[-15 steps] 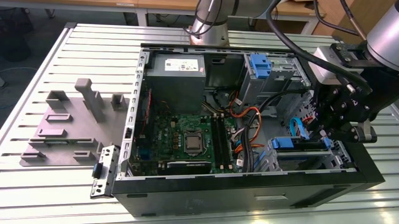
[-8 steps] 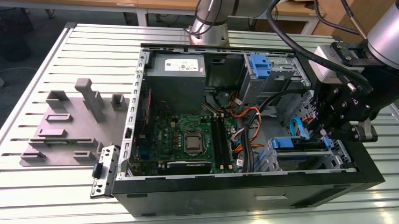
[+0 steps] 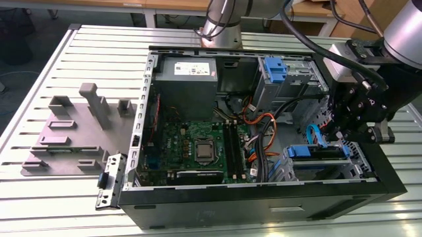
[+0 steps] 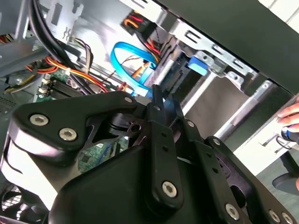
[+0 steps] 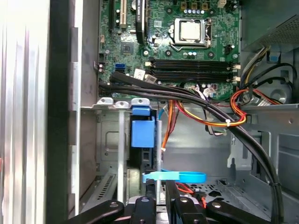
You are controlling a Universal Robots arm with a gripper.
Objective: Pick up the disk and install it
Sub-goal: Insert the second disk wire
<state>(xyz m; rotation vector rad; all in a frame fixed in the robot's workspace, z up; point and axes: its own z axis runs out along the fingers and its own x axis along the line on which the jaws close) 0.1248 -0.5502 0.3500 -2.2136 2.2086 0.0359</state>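
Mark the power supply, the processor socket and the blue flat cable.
power supply (image 3: 188, 90): exterior view, grey face below its sticker
processor socket (image 5: 190, 30): first wrist view, silver centre
blue flat cable (image 5: 180, 177): first wrist view, middle of its flat stretch

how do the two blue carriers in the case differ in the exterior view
The upper blue carrier sits near the power supply, long side running up the picture; the lower blue carrier lies crosswise beside a looping blue cable. Both are blue plastic in metal bays.

Bright even light, washed-out glare on the slatted table (image 5: 25, 93), shadow inside the computer case (image 3: 250, 195).
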